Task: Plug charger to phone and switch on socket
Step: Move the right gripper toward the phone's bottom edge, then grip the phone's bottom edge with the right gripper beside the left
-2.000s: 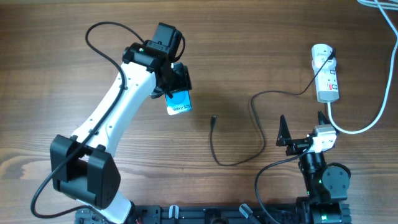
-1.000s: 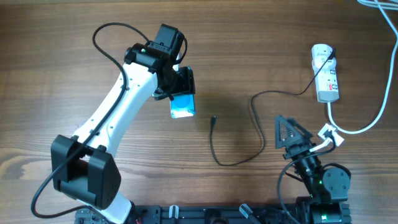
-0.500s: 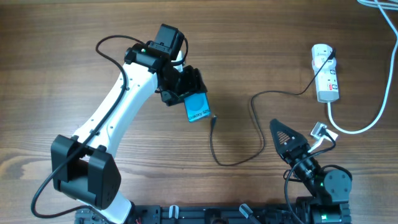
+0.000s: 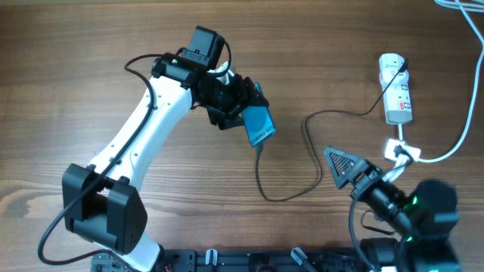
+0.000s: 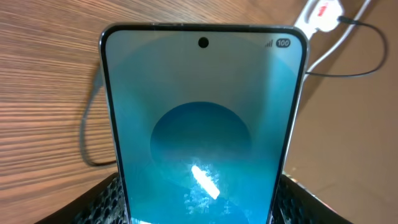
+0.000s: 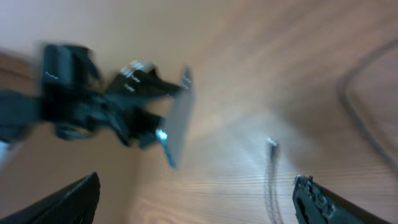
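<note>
Left tool [image 4: 243, 112] clamps phone [image 4: 259, 125], wrist angled rightward.

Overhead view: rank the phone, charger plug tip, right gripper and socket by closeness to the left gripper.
1. phone: held in the left gripper itself.
2. charger plug tip: just off the phone's free end, on the robot's side.
3. right gripper: lower right.
4. socket: far right, upper part of the table.

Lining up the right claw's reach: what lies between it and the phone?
In the overhead view, only a bend of the black charger cable crosses the stretch between the right claw and the phone; otherwise it is bare.
</note>
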You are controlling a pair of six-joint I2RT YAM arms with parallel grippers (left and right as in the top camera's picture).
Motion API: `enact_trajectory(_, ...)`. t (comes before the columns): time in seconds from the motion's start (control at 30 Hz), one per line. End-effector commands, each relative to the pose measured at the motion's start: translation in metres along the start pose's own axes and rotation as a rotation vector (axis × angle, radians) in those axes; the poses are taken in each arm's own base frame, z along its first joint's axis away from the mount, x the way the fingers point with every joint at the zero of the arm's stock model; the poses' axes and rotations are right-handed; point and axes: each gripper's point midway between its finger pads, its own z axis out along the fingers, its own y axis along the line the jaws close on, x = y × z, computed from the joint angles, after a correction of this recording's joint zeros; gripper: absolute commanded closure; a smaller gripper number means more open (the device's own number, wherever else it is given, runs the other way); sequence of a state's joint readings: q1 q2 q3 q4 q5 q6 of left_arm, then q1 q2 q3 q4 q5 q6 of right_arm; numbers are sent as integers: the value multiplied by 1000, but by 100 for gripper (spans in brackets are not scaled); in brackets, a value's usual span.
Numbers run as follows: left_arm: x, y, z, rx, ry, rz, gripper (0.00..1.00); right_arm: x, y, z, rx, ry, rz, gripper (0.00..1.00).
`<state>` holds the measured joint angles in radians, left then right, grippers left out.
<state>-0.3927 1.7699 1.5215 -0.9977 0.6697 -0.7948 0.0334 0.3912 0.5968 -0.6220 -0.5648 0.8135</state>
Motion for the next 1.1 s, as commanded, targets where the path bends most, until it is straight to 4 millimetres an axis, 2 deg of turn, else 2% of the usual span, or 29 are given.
enact_trajectory(0.0, 10, -24, -9, 94, 43, -83, 33, -25, 0, -1, 174, 53, -223, 1)
enact_trajectory(0.07, 9, -27, -9, 105, 38, -118, 33, -31, 2, -1, 258, 131, -249, 0)
enact_trajectory(0.23, 9, -38, -10, 151, 58, -161, 33, -22, 30, 17, 232, 259, -273, 1)
enact_trajectory(0.47, 9, -50, -13, 200, 83, -213, 33, 5, 59, 52, 243, 266, -339, 1)
enact_trajectory(0.6, 11, -51, -13, 207, 97, -239, 34, 3, 71, 63, 311, 191, -392, 0)
enact_trajectory(0.7, 13, -53, -13, 214, 110, -237, 34, 5, 79, 77, 326, 202, -380, 1)
enact_trajectory(0.8, 14, -53, -14, 216, 114, -237, 34, 10, 73, 98, 375, 223, -330, 0)
enact_trajectory(0.93, 17, -55, -15, 226, 136, -235, 34, 12, 49, 120, 486, 219, -335, 0)
enact_trajectory(1.0, 19, -56, -15, 231, 144, -234, 34, 8, 39, 126, 536, 188, -319, 1)
enact_trajectory(1.07, 19, -56, -15, 231, 144, -234, 34, 6, 39, 126, 541, 170, -303, 1)
